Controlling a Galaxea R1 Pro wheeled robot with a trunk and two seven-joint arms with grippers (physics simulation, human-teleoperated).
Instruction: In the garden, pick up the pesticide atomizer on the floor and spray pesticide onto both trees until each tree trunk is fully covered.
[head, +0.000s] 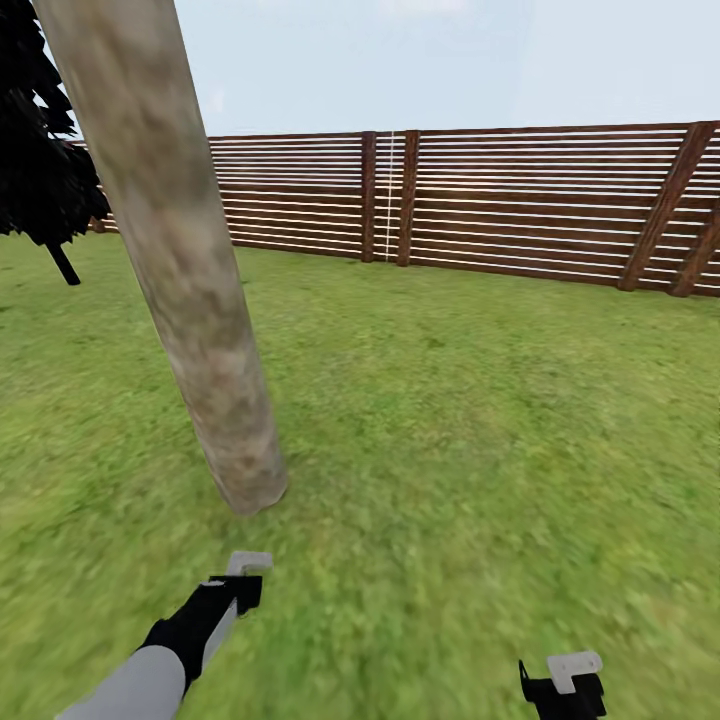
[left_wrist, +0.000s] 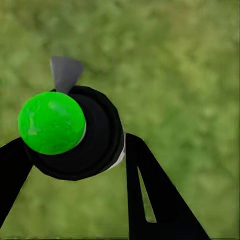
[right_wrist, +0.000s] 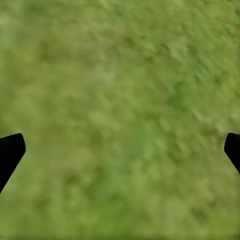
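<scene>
L claw (left_wrist: 75, 142) is clamped on the sprayer (left_wrist: 92, 150): one black finger (left_wrist: 10, 175) presses one side of it and the other finger (left_wrist: 155, 200) sits against the opp. side, w/ blurred grass behind. Sprayer here looks like a round black body w/ a bright green cap (left_wrist: 51, 122) facing the cam and a small grey tab (left_wrist: 65, 72) sticking out past it; a thin white edge shows along the body next to one finger.

Head cam: L claw (head: 235, 585) is at lower left of frame, over the grass (head: 450, 420), pale tip pointing toward the base of the tree trunk (head: 190, 270), near it but not touching. Can't make out the sprayer itself from this angle.

Trunk is thick, mottled grey-tan, runs from top left of frame down to the ground left of centre, leaning in the picture.

R claw (head: 565, 680) is at the bottom edge, right of centre, well apart from the trunk. R wrist cam: R claw (right_wrist: 120, 150) is spread wide, black tips far apart, just grass between.

Brown slat fence (head: 520, 200) crosses the upper part of frame behind the lawn. Dark, blackish tree (head: 40, 170) at far left edge. Pale sky (head: 400, 60) above the fence.
</scene>
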